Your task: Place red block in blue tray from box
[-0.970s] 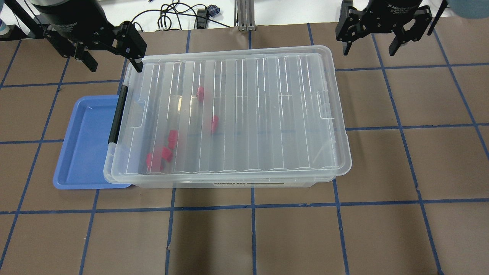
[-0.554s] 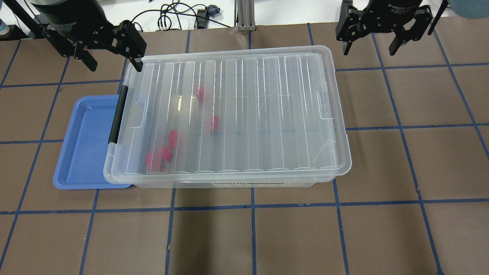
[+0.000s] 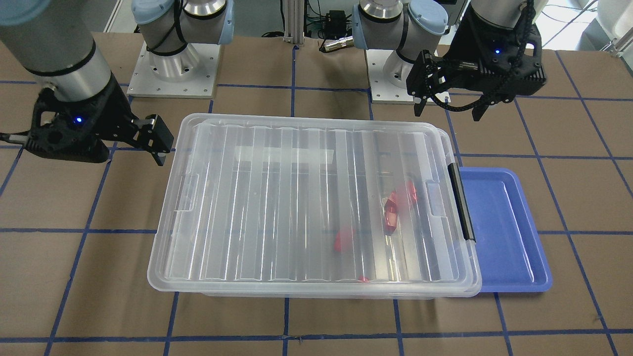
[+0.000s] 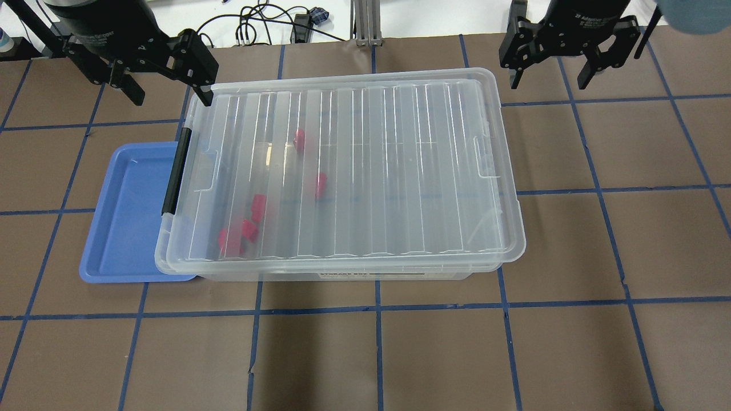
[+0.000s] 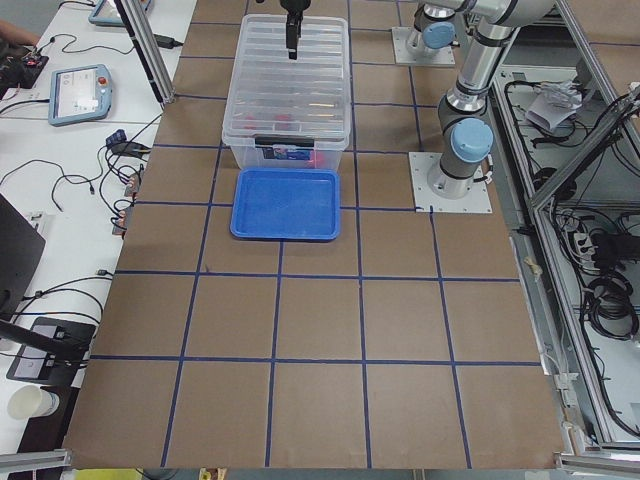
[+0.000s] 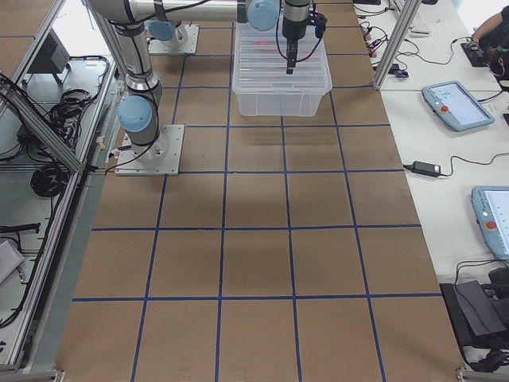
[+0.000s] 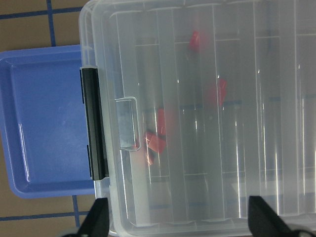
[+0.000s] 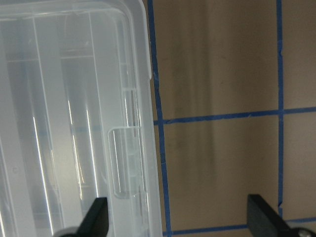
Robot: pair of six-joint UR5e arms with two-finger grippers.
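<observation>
The box (image 4: 365, 171) is a clear bin in mid-table with its ribbed lid shut and a black latch (image 4: 176, 171) on its left end. Several red blocks (image 4: 248, 228) lie inside it, blurred through the lid; they also show in the left wrist view (image 7: 155, 143). The blue tray (image 4: 128, 217) lies empty against the latch end, partly under the box rim. My left gripper (image 4: 169, 94) is open and empty above the box's back left corner. My right gripper (image 4: 548, 77) is open and empty, behind and beside the box's back right corner.
The table (image 4: 571, 342) is brown with blue tape lines. Cables (image 4: 268, 25) lie beyond its back edge. The arm bases (image 3: 173, 64) stand behind the box. The right wrist view shows the box's unlatched end (image 8: 128, 168) and bare table beside it.
My right gripper has moved slightly lower. The left gripper, box, tray and blocks have not visibly moved.
</observation>
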